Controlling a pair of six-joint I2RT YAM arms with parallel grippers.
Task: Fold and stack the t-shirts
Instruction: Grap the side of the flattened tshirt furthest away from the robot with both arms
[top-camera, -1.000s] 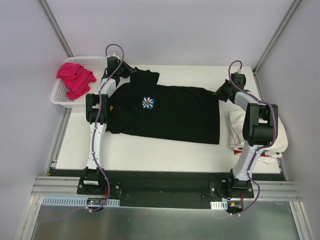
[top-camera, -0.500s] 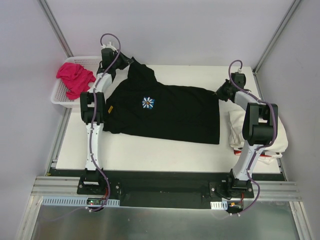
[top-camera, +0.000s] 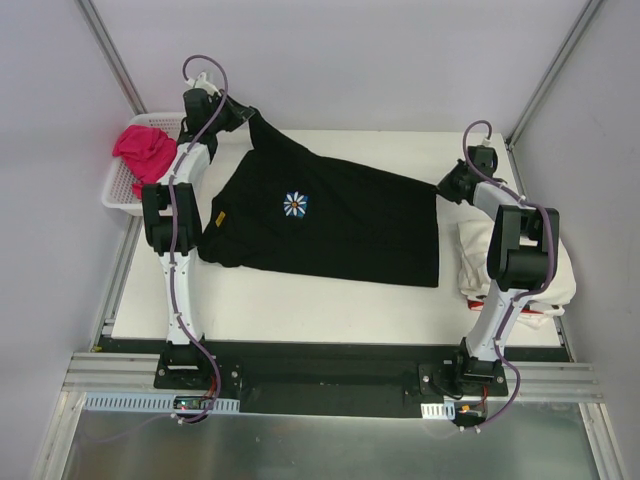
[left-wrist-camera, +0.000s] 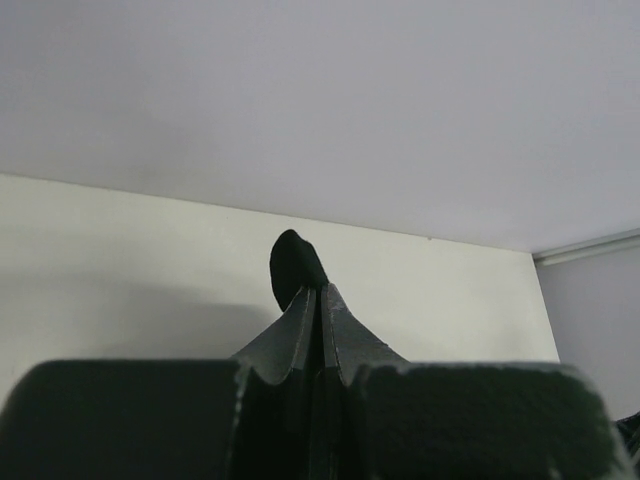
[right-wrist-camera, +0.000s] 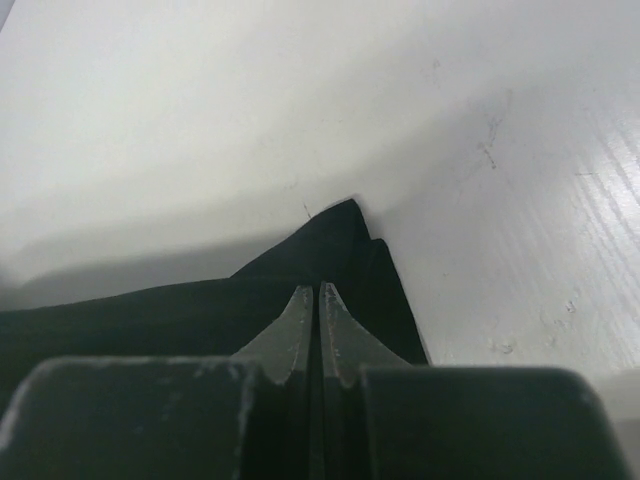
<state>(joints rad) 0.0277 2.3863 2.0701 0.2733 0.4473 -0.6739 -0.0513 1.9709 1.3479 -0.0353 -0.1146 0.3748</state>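
Note:
The black t-shirt (top-camera: 330, 220) with the white daisy on a blue patch (top-camera: 295, 205) is spread across the table. My left gripper (top-camera: 240, 110) is shut on its far left corner and holds it lifted; a black cloth tip (left-wrist-camera: 293, 268) pokes out past the fingertips. My right gripper (top-camera: 447, 185) is shut on the shirt's far right corner (right-wrist-camera: 345, 250), low over the table. A stack of cream-white shirts (top-camera: 560, 275) lies at the right edge behind my right arm. A bright pink shirt (top-camera: 145, 150) lies in the basket.
A white mesh basket (top-camera: 118, 190) stands at the far left, on the table corner. The white table (top-camera: 300, 310) shows bare in front of the black shirt. Grey walls close in the back and both sides.
My left gripper has risen and moved back and left with the shirt's corner, pulling the shirt's left part up off the table. The right gripper has hardly moved.

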